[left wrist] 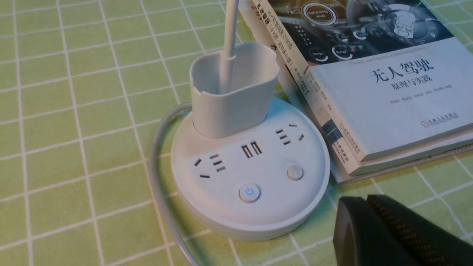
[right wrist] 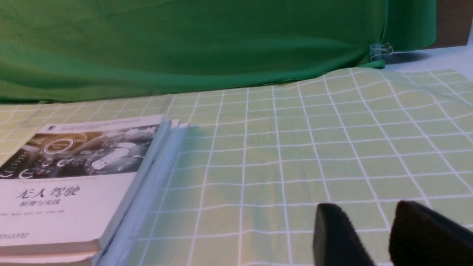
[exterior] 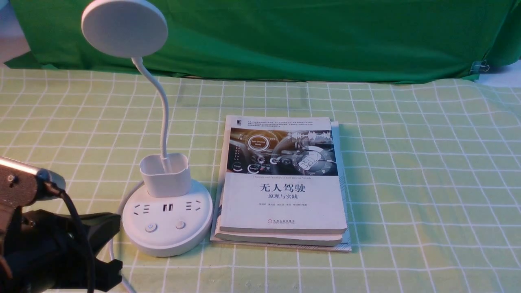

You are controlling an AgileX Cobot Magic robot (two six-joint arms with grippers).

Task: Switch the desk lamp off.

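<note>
The white desk lamp stands left of centre in the front view: disc head [exterior: 124, 27], bendy neck [exterior: 163, 110], cup-shaped holder [exterior: 166, 176] and round base [exterior: 167, 236] with sockets and two buttons. In the left wrist view the base [left wrist: 229, 207] shows a power button [left wrist: 249, 192] with a blue glowing icon and a plain button [left wrist: 294, 172]. My left gripper [left wrist: 366, 201] is shut and empty, well above the table beside the base's near edge, apart from it; it shows black at bottom left in the front view [exterior: 112, 228]. My right gripper [right wrist: 364, 212] is open and empty above the cloth.
A stack of books [exterior: 285, 195] lies right against the lamp base, also seen in the left wrist view [left wrist: 388, 85] and the right wrist view [right wrist: 74, 177]. The lamp's white cable [left wrist: 157, 173] curves round the base's left. A green checked cloth [exterior: 427, 183] covers the table; a green backdrop [exterior: 305, 36] hangs behind.
</note>
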